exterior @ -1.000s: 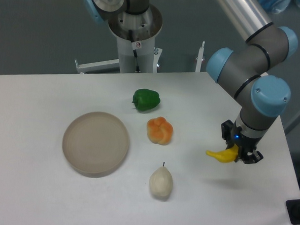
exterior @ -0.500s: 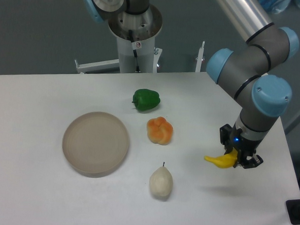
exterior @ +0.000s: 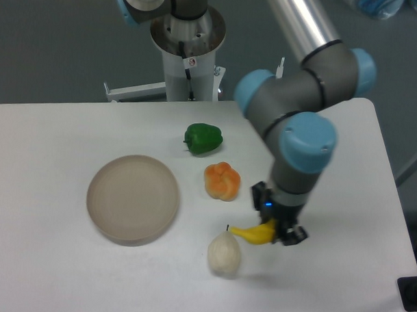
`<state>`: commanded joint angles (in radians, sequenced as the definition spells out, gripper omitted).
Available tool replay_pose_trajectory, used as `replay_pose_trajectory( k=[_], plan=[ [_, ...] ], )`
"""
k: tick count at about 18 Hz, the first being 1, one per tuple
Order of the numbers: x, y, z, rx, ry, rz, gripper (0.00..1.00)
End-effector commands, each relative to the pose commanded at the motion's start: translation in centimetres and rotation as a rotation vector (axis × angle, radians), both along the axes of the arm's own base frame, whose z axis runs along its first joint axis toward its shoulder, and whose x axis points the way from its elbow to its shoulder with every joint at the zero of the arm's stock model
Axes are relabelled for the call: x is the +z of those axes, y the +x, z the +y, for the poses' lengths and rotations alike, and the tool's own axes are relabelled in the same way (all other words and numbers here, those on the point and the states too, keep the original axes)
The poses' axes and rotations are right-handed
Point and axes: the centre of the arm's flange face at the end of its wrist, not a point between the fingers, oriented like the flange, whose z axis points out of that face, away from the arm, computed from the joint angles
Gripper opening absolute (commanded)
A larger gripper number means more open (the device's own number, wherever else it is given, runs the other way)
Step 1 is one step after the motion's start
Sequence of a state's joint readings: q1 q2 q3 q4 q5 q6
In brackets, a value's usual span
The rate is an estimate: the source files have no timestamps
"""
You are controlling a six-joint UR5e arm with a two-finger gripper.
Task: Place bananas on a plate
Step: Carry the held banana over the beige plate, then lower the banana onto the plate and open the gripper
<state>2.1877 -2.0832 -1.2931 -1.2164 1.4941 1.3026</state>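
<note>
Hand [exterior: 276, 230] clamped on banana [exterior: 253, 233] around its middle; one part of fruit sticks out left, clear of bench [exterior: 47, 260]. Banana just right of pear [exterior: 223, 254], near side of orange pepper [exterior: 222, 181]. Plate [exterior: 133, 198] well apart to left, bare. Judgement: plastic-looking, so prob light, stiff, smooth, bit slippery; an end grip could let it swivel. Mid-body hold across curve safer.

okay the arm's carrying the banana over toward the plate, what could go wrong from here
The banana hangs low in the end effector, right beside the pear, which lies roughly between it and the plate; a straight low path could knock the pear over. The grip looks to be around the middle of the banana, but it might still swing or slip.
</note>
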Motion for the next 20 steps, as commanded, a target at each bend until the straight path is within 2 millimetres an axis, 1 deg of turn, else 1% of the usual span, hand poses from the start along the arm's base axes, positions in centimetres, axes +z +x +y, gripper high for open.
replay_pose_trajectory(
  k=[2, 4, 5, 6, 7, 8, 9, 14, 15, 16, 18, 19, 20],
  plan=[
    [-1.4, 4.1, 0.6, -0.011, -0.021, -0.023, 0.14],
    [-2.5, 7.0, 0.8, -0.002, -0.044, -0.037, 0.14],
    [-3.3, 8.7, 0.8, -0.009, -0.062, -0.046, 0.14],
    [-4.0, 10.3, 0.5, -0.023, -0.078, -0.052, 0.14],
    [-5.3, 13.3, 0.1, -0.044, -0.107, -0.065, 0.14],
    [-6.2, 14.9, -0.2, -0.046, -0.125, -0.074, 0.14],
    [-6.8, 16.0, -0.4, -0.040, -0.131, -0.075, 0.14],
    [-10.7, 20.3, -0.8, 0.012, -0.186, -0.098, 0.15],
    [-11.4, 20.7, -0.7, 0.015, -0.186, -0.096, 0.16],
    [-12.1, 20.8, -0.7, 0.016, -0.193, -0.099, 0.20],
    [-13.4, 22.0, -1.1, 0.000, -0.216, -0.103, 0.20],
    [-13.8, 22.0, -1.1, 0.000, -0.224, -0.103, 0.21],
    [-13.9, 22.0, -1.0, -0.001, -0.224, -0.099, 0.26]
  ],
)
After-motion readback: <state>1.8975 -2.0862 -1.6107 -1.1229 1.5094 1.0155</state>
